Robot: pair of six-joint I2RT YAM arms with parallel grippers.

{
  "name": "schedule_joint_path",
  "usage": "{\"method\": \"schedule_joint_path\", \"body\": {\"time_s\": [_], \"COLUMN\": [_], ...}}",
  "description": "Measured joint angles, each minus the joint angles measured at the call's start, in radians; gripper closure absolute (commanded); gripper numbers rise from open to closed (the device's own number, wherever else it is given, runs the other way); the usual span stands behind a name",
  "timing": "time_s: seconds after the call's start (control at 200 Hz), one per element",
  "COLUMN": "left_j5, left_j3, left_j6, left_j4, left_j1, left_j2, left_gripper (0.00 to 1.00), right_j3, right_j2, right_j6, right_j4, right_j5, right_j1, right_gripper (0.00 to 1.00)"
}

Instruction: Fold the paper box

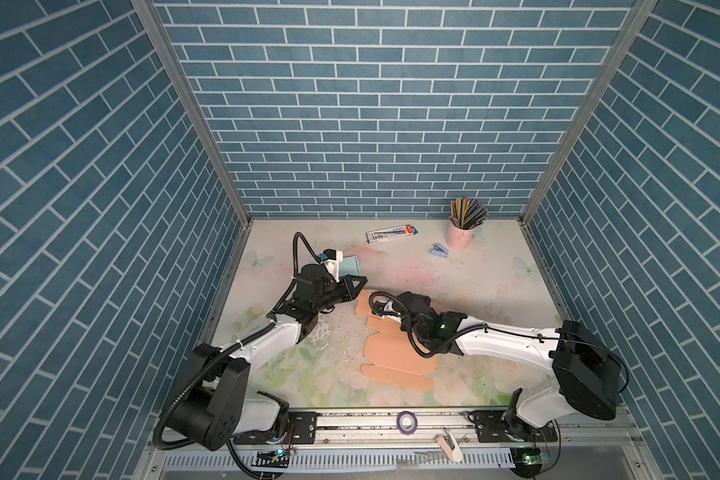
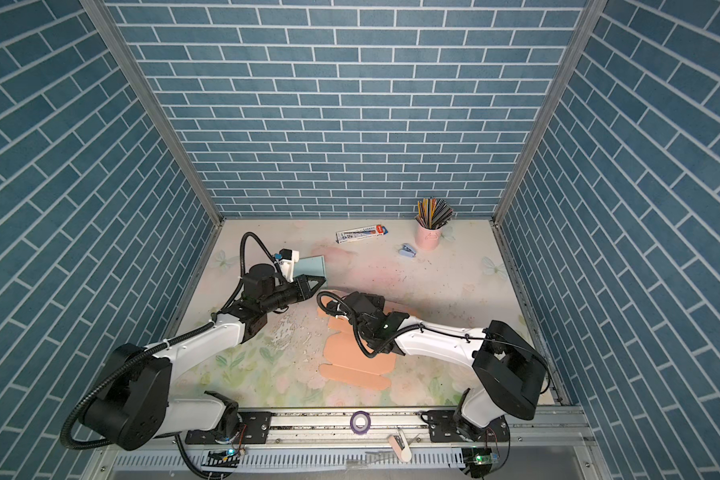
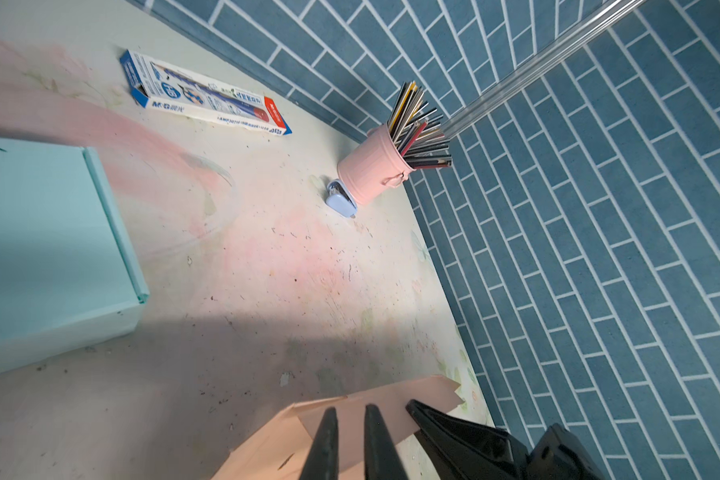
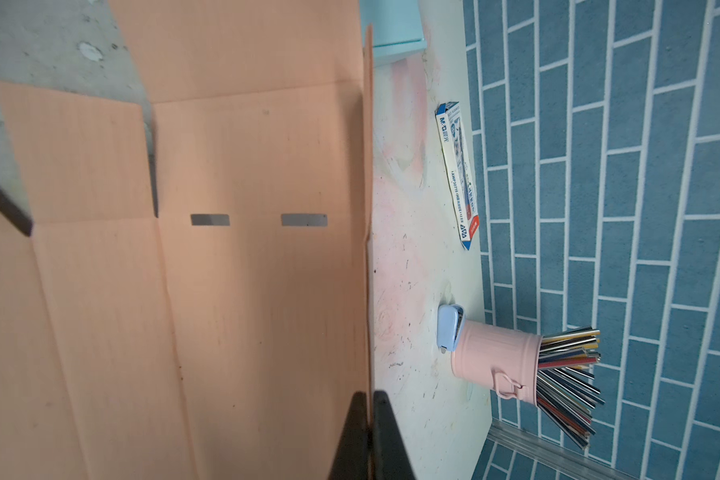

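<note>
Works over the paper box (image 1: pixel 395 353), an unfolded peach blank spread on the surface (image 1: pixel 474 282) near the front middle, with its long axis running from the near edge away toward the far left. Pinches one long side flap, stood up on edge, with the right hand (image 4: pixel 368 432), fingers pressed together on the cardboard; reaches in from the right, over the blank's middle, to do so. Holds the left hand (image 3: pixel 351 415) at the blank's far end, just in front of that raised cardboard, fingers almost together with a narrow slit between; cannot tell of any cardboard caught in that slit. Has both hands close together at that far end, leaving the end flap nearest the left hand and the side wall with the right. Probably calls for turning the end flap inward across the short axis, against the held wall.
</note>
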Motion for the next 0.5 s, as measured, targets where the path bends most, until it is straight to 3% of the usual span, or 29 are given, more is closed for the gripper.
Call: {"method": "schedule_joint_path", "body": {"time_s": [0.5], "left_j5": [-0.041], "left_j3": [-0.008], "left_j6": [0.016], "left_j4": [-0.043], "left_j1": [-0.130], "left_j2": [0.067], "left_gripper": [0.86], "right_j3": [-0.051], "right_j2": [-0.007], "right_j6": [-0.079], "right_j4": [0.107], "right_j5": [0.059], "right_j1": [0.037], "right_gripper": [1.00]}}
